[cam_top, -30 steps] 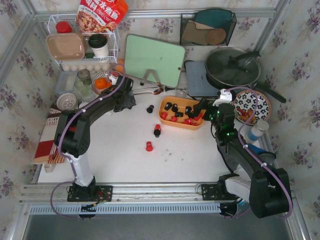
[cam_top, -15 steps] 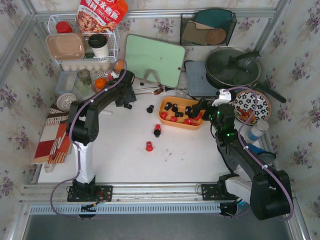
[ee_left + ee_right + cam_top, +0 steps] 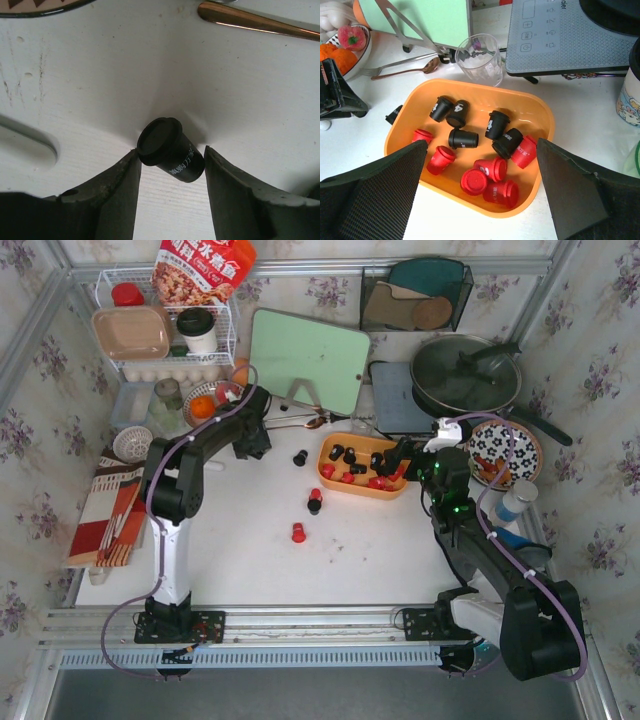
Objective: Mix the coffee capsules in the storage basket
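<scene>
The orange storage basket (image 3: 325, 477) sits right of the table's middle and holds several red and black coffee capsules (image 3: 485, 175). Its rim shows in the right wrist view (image 3: 530, 102). My right gripper (image 3: 481, 145) hangs open and empty above its right end, also shown from above (image 3: 400, 462). My left gripper (image 3: 171, 155) is open, its fingers either side of one black capsule (image 3: 160, 137) lying on the table; the left finger touches its rim. Loose on the table lie a black capsule (image 3: 299, 457), a red and black pair (image 3: 314, 502) and a red one (image 3: 297, 533).
A green cutting board (image 3: 308, 360) leans at the back. A clear glass (image 3: 480, 59) and an induction cooker (image 3: 570, 35) stand just behind the basket. A spoon (image 3: 255, 20) and a bowl with oranges (image 3: 205, 405) lie near my left gripper. A patterned plate (image 3: 505, 450) lies right.
My left arm has brought its gripper down around the black capsule near the bowl. My right arm has not moved.
</scene>
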